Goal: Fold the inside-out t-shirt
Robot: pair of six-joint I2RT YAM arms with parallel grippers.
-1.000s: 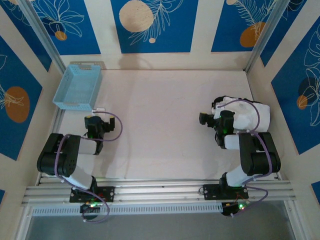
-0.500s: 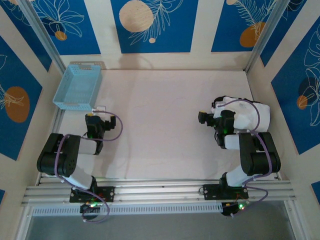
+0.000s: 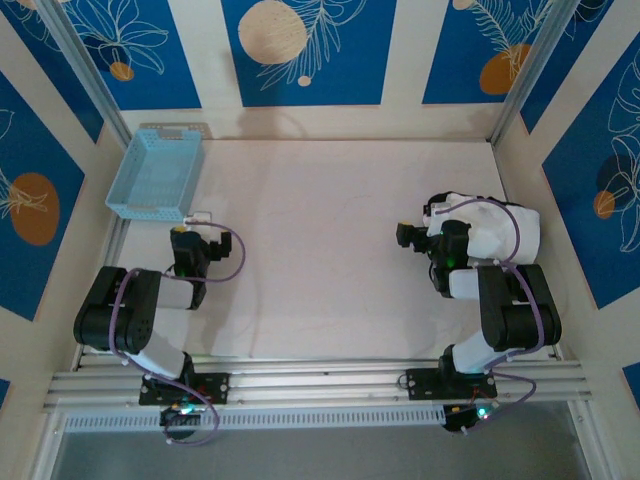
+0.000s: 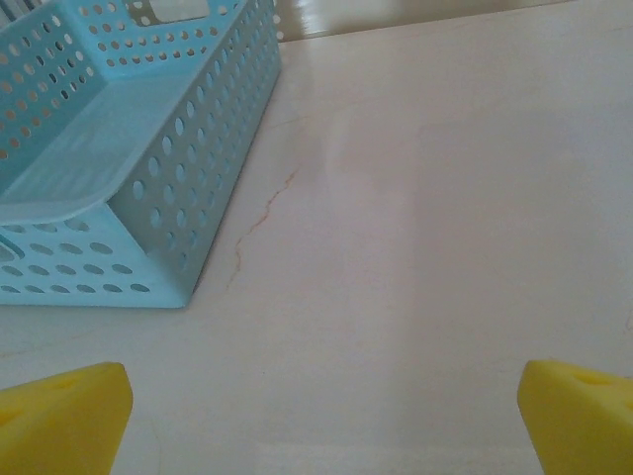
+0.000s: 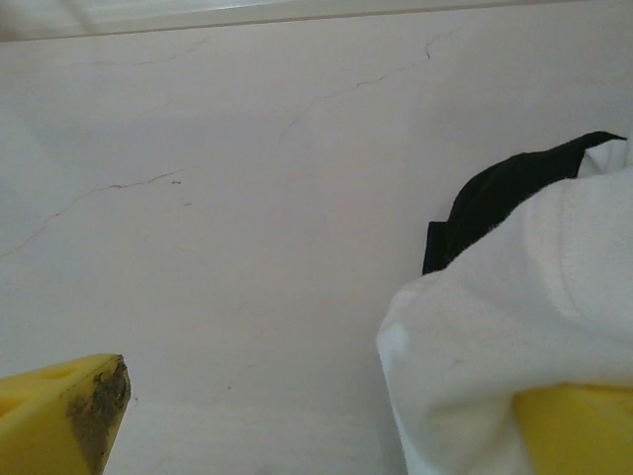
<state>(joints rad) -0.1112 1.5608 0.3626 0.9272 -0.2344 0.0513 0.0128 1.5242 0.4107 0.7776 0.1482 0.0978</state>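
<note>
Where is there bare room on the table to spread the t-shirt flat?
The middle of the table is bare, from the blue basket at far left to the t-shirt at right. Crowded there: the t-shirt lies bunched beside a black garment.

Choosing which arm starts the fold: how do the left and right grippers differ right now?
The left gripper faces bare table beside the blue basket; the right gripper has an edge of the white t-shirt between its fingers. The left gripper's pads look clean yellow; one of the right gripper's pads is smudged dark. Both stand open, gripping nothing.
</note>
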